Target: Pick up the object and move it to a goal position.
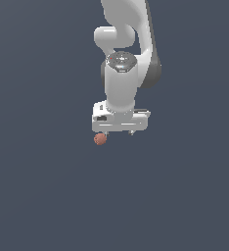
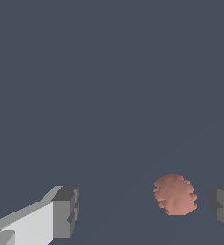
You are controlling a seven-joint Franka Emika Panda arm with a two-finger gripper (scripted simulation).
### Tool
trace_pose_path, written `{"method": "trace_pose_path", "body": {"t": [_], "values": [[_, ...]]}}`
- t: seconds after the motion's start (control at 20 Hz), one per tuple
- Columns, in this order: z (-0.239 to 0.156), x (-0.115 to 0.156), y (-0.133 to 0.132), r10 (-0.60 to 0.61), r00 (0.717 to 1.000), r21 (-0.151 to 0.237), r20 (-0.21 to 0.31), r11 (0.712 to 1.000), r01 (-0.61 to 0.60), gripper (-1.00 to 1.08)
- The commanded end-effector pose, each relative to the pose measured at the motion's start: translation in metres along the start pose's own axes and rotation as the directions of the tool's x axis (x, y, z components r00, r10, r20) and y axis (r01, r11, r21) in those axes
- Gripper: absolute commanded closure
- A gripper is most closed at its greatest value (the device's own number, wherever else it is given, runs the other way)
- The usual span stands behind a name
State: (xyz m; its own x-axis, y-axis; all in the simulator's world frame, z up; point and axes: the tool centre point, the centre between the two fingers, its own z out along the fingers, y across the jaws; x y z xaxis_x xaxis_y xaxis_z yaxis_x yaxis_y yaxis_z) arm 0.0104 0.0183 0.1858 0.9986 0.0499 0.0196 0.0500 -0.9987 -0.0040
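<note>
Because we mean to pinch the ball (image 2: 175, 194), we hold our gripper (image 2: 142, 210) spread wide but not yet around it, the ball lying below the fingers (image 2: 65, 212) and off to one side, so closing now would not trap it

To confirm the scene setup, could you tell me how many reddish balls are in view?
1. The reddish ball lies just below the gripper in the exterior view, to the left of the open fingers.
</note>
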Motion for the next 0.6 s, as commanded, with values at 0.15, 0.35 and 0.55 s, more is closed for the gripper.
{"method": "trace_pose_path", "body": {"t": [0.15,0.35,0.55], "values": [[-0.001,-0.001,0.006,0.014,1.0,-0.002,0.0,1.0,-0.014,-0.92],[-0.006,-0.005,0.027,0.061,0.998,-0.01,0.001,0.998,-0.061,-0.92],[-0.008,-0.006,0.034,0.07,0.998,-0.013,0.001,0.997,-0.07,-0.92]]}}
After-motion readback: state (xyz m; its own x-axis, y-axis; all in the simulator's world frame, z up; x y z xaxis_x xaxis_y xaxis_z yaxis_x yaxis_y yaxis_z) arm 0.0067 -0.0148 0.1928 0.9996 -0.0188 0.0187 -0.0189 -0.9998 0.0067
